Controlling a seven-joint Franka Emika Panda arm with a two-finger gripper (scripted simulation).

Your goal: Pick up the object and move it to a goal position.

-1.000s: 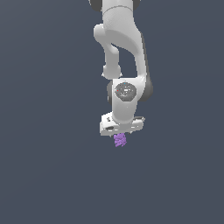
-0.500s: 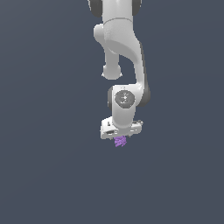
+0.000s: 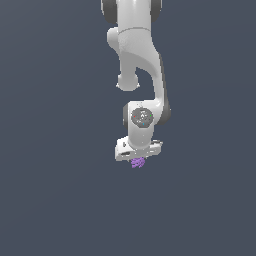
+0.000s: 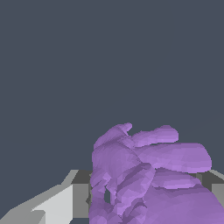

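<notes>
A lumpy, ridged light-purple object fills the lower middle and right of the wrist view, pressed between pale finger pads. In the exterior view the white gripper clamps it just below the hand, beneath the downward-reaching arm, against a plain dark grey backdrop.

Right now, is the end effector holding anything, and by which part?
Yes: the purple lump sits in the end effector. Only its lower part shows below it, so the exact grip spot cannot be told.
</notes>
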